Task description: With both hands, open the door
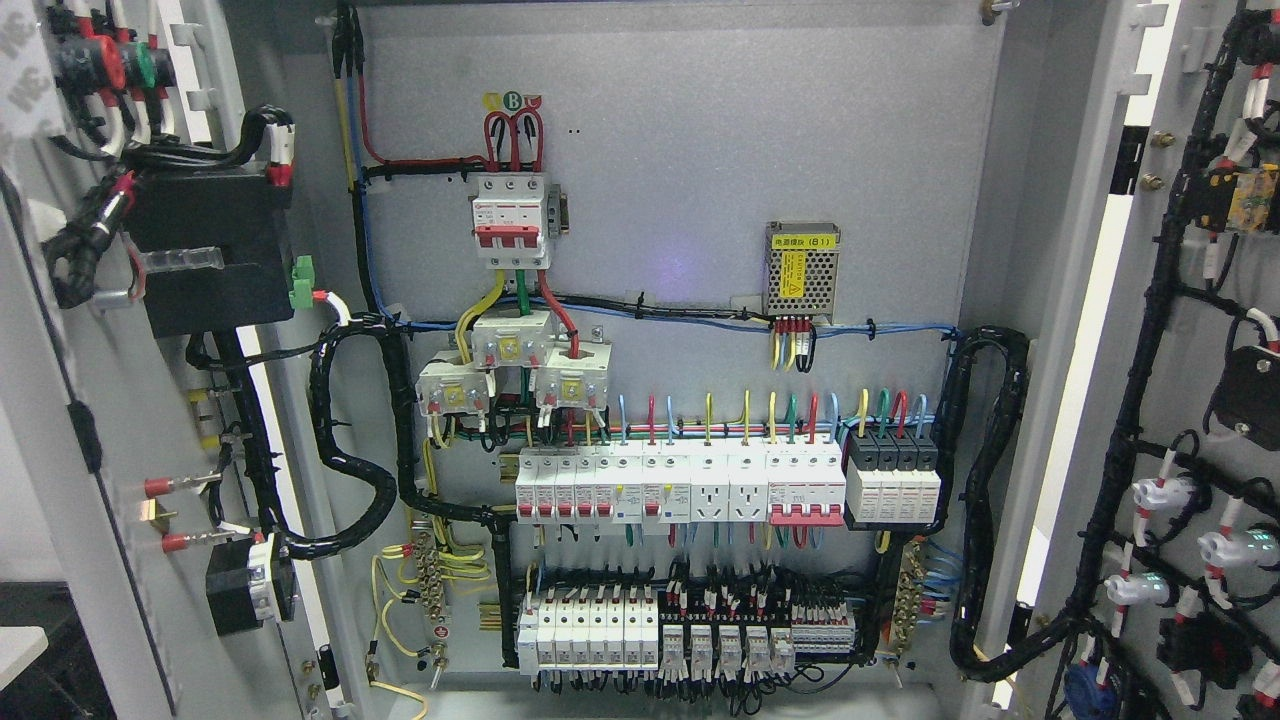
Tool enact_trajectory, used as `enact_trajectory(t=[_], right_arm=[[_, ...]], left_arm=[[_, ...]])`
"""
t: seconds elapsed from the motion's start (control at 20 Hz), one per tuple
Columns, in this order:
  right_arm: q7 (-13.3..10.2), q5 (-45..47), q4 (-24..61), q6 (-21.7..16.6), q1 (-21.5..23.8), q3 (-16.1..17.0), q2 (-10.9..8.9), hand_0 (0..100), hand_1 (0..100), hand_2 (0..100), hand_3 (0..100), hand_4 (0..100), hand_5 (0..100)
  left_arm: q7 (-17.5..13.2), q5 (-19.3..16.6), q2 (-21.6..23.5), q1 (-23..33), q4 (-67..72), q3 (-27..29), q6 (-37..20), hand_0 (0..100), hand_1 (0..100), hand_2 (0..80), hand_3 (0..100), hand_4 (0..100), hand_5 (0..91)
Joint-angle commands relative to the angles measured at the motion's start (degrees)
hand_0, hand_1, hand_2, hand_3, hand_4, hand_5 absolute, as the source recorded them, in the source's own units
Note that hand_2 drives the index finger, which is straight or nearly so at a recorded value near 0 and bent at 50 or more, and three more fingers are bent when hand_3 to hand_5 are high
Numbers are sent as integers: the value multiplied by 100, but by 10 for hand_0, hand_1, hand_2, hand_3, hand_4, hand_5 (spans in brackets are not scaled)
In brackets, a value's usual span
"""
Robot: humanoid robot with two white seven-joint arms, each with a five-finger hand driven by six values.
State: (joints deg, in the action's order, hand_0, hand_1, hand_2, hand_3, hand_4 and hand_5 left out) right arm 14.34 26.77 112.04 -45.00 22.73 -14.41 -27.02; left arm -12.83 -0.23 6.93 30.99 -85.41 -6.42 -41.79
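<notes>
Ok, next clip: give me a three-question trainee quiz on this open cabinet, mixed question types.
1. True or false: both cabinet doors, the left door and the right door, stand swung open.
2. Multiple choice: the small mesh-covered power supply with the yellow label sits (A) at the upper right of the back panel, (B) on the left door, (C) below the bottom terminal row.
3. Fill in: the large breaker at the top of the panel has ___ handles.

Key: 1 true. 2 A. 3 red. Neither robot hand is in view.
</notes>
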Motion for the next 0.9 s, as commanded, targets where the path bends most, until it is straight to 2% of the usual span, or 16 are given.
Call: enact_trajectory(t=[0.0,0.2,0.5,0.85], right_arm=[[-89,48,634,-527,73,588,-243,382,0,0,0,0,0],[-89,442,776,-527,108,579,-146,382,0,0,0,0,0],[-98,856,767,-501,73,588,-146,382,0,0,0,0,0],[-98,1076,591,-431,-111,895,-146,382,0,0,0,0,0]], left_arm=[[-26,-144,186,-417,-793,-439,-101,0,0,0,0,0,0],[-18,-153,177,-725,-872,-501,-399,0,0,0,0,0,0],[-9,-162,98,-1165,-1038,-668,-734,0,0,0,0,0,0],[-9,-153,-446,-1165,-1786,-449,-971,0,0,0,0,0,0]])
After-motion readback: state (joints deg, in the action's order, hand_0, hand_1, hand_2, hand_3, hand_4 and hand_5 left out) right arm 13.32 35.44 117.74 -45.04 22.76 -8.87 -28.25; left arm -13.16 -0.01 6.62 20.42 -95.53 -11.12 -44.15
